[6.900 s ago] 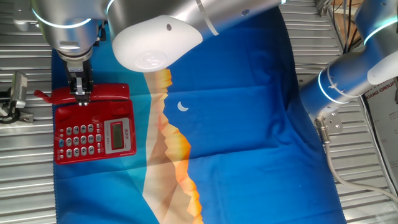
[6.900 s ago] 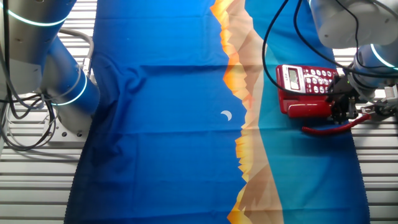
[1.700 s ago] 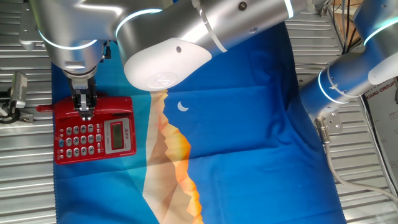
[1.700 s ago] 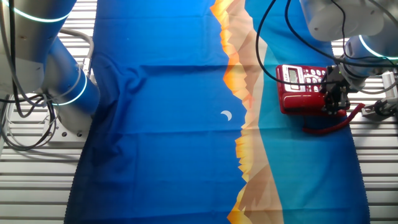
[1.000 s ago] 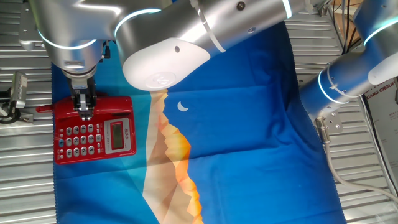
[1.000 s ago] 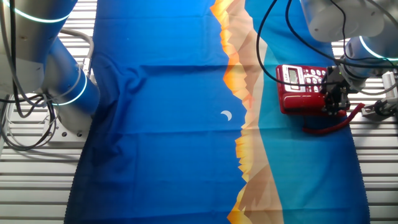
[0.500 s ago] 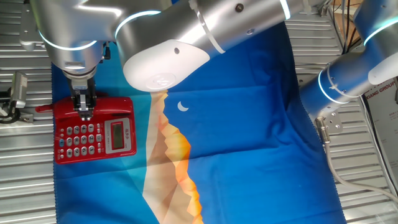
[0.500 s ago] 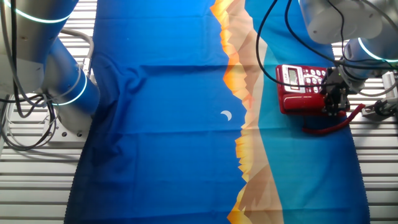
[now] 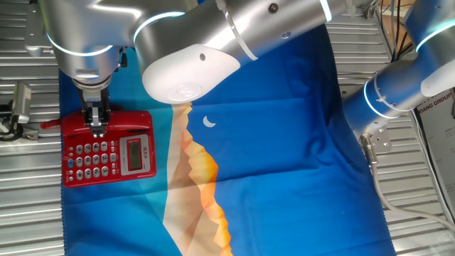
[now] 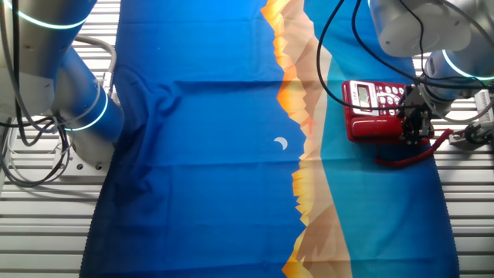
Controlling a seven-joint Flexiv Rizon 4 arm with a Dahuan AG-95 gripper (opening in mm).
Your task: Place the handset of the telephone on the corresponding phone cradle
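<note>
We see a big blue cloth (image 9: 284, 142) with an orange mountain print over the table, and on its edge the telephone (image 9: 108, 148). We judge the task nearly done: the handset (image 9: 124, 120) lies along the phone cradle (image 10: 376, 130), and only release and retreat remain. The gripper (image 9: 97, 129) stands over the cord-end half of the handset, fingers down on it. Whether it pinches the handset or has loosened, we cannot tell. The red cord (image 10: 413, 157) curls beside the base

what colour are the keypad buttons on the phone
Grey keypad buttons, set in the red telephone; clearest in the fixed view with the phone at left.
</note>
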